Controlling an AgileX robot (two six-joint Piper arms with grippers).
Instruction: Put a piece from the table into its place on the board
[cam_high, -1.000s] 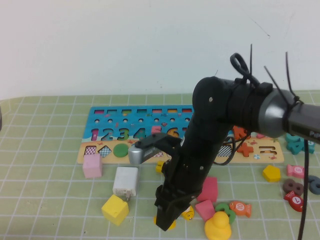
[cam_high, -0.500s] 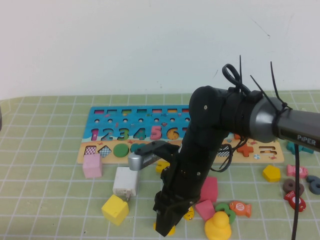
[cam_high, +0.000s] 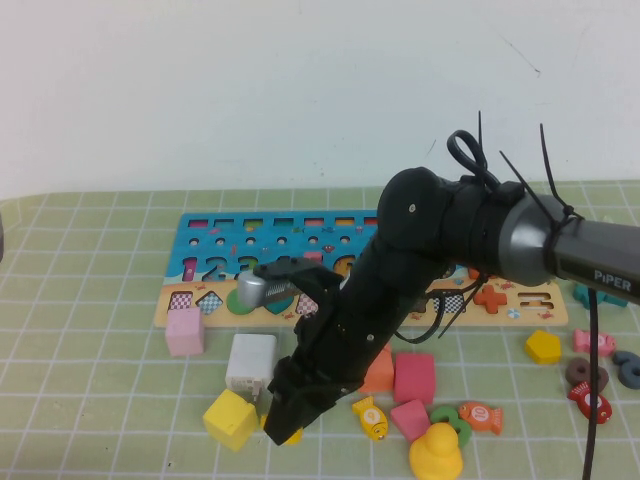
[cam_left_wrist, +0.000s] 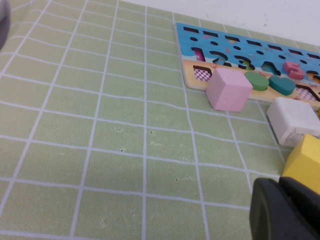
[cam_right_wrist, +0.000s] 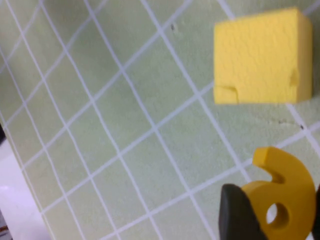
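My right gripper (cam_high: 286, 424) is shut on the yellow numeral "6" (cam_high: 291, 436), low over the green grid cloth (cam_high: 100, 400) at the front, just right of a yellow cube (cam_high: 230, 418). In the right wrist view the "6" (cam_right_wrist: 286, 197) sits between the dark fingers (cam_right_wrist: 237, 215) of the right gripper (cam_right_wrist: 277, 212), with the yellow cube (cam_right_wrist: 260, 55) beyond. The board (cam_high: 200, 245) lies across the back, partly hidden by the right arm. My left gripper (cam_left_wrist: 286, 210) is shut and empty, high over the cloth, away from the yellow cube (cam_left_wrist: 304, 162).
A pink cube (cam_high: 184, 331) and a white cube (cam_high: 250, 362) lie in front of the board. Orange (cam_high: 378, 370) and pink (cam_high: 414, 377) blocks, a yellow fish (cam_high: 370, 417), a yellow duck (cam_high: 436, 452) and a yellow pentagon (cam_high: 543, 346) lie to the right.
My right gripper has swung left and slightly back with the yellow "6" in it, ending beside the yellow cube. The orange block and yellow fish it covered now show.
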